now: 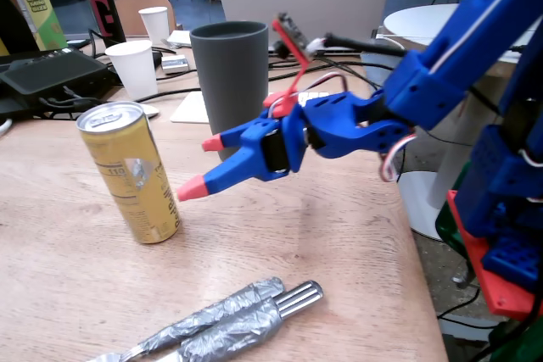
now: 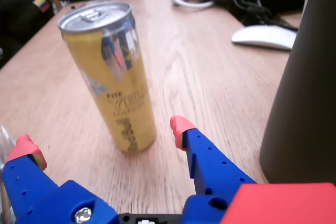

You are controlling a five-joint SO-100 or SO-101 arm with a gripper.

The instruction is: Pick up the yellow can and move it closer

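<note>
Yellow can [image 2: 110, 74] stands untouched before wide-spread, empty jaws.

You have one yellow can [image 1: 129, 170] on the table [image 1: 322, 243] and one tall grey tumbler [image 1: 231, 78] behind it. Two white paper cups [image 1: 136, 68] stand at the far left of the fixed view. Near you lie two foil-wrapped utensils [image 1: 229, 315], as far as the cropped edge lets you count. One white mouse [image 2: 265, 36] shows in the wrist view.
</note>
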